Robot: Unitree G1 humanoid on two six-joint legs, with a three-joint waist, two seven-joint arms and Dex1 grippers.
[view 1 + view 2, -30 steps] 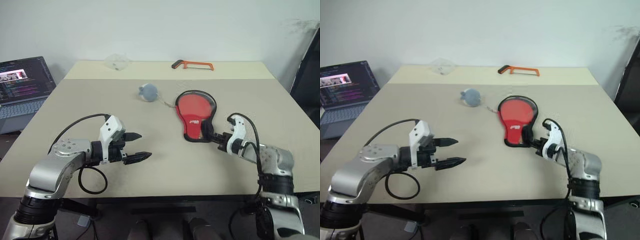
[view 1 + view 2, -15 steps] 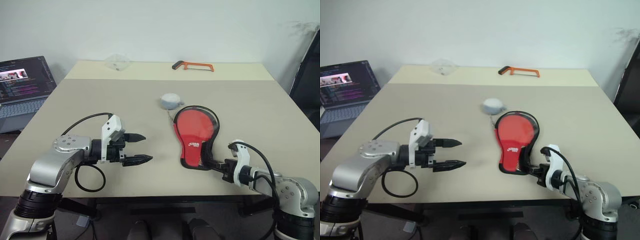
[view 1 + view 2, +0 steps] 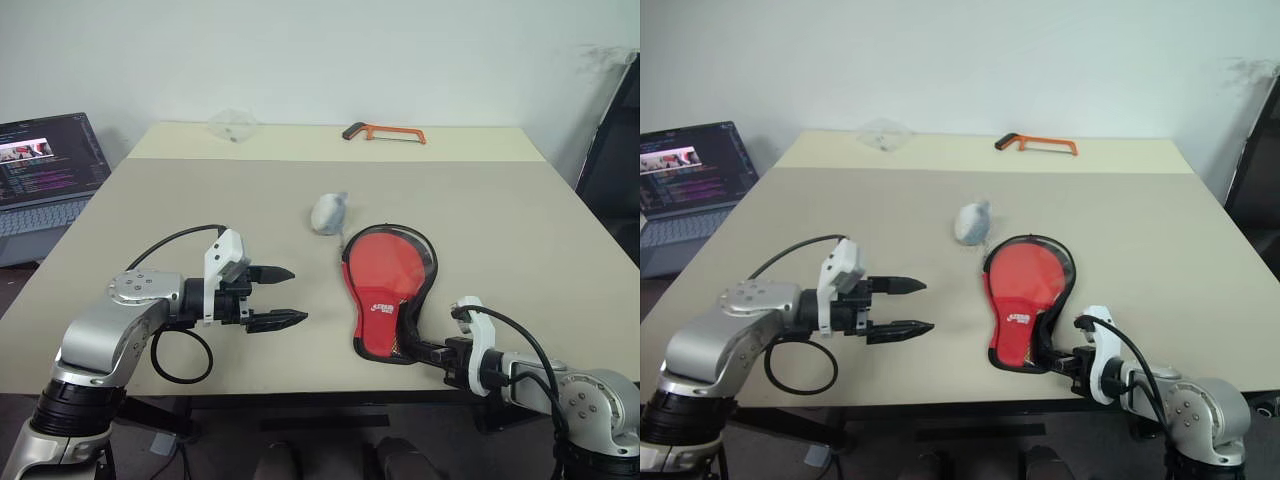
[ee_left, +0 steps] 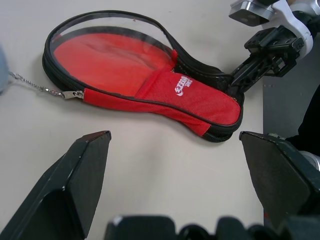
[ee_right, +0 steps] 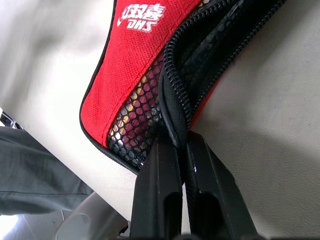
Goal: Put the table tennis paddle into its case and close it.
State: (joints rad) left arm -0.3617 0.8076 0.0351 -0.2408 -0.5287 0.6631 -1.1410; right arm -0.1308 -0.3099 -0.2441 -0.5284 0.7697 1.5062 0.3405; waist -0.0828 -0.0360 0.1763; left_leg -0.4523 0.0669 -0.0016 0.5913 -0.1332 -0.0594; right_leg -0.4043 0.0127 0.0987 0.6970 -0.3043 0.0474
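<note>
Black-fingered left gripper (image 3: 278,296): hung over the near-left part of the desk (image 3: 180,210), fingers spread wide, holding nothing, pointed toward the case and well apart from it.

Grey round tag (image 3: 327,212): lay just beyond the head of the case, joined to the zip pull by a thin chain.

Case (image 3: 388,285): lay flat near the desk's front edge, red side with white logo up, narrow end nearest the robot. A red round face, judged to be the table tennis paddle (image 4: 107,62), showed through the clear panel, so the paddle appeared to be inside. The zip stood unclosed along the head and side, its pull at the far end by the chain.

Right gripper (image 5: 179,150): at the case's narrow end, fingers pressed together, pinching the black zip edge beside the mesh.

Step in hand, as judged: positioning and steadying the case ahead of zipping. The next move would call for the right gripper to hold that end firm while the left reached the zip pull or tag and drew it round.

Change from a second earlier: the case sat nearer the front edge with its head swung slightly; the tag had come from the left of the case to a spot beside its head; the right arm had drawn back toward the robot. The left gripper kept about its place.

Orange hacksaw (image 3: 385,131) and clear plastic item (image 3: 233,123): far edge, untouched. Laptop (image 3: 45,170): off to the left.
</note>
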